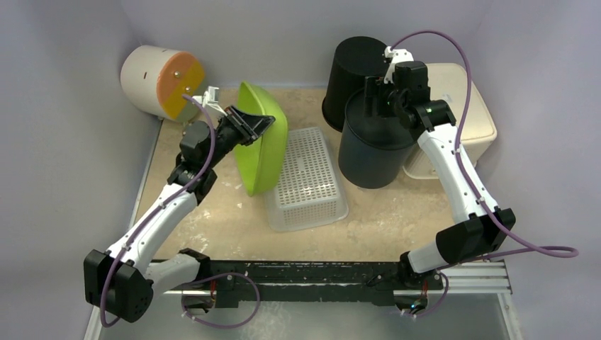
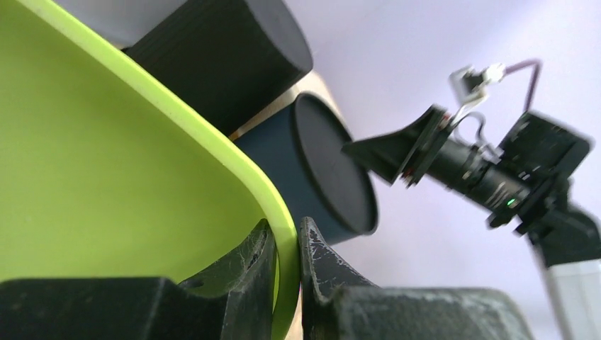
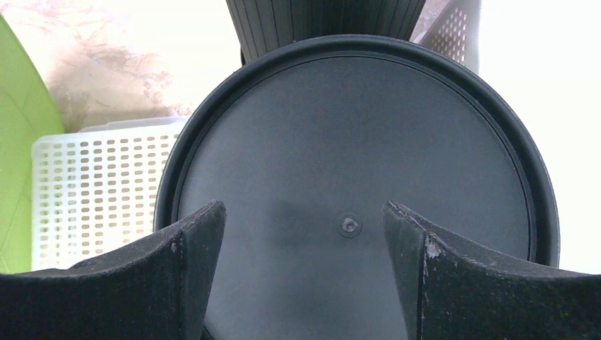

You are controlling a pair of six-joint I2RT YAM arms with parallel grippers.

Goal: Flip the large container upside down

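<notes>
Desk (image 1: pixel 383 219): beige, mottled; pale lilac walls behind. White basket (image 1: pixel 308 177) is seen upside down mid-desk. Green tub (image 1: pixel 266 152) is stood on edge against the basket's left side, hollow turned left. Its upper rim is pinched by the left gripper (image 2: pixel 283 230), one finger inside, one outside. Toward the right edge, the right gripper (image 3: pixel 305 212) is held spread over the flat upturned base of a dark bin (image 3: pixel 354 142); contact cannot be told. A black ribbed bin (image 1: pixel 351 71) and a cream box (image 1: pixel 475 120) are noted at the far edge. A cylinder (image 1: pixel 159 81) with an orange end lies in the far left corner.
</notes>
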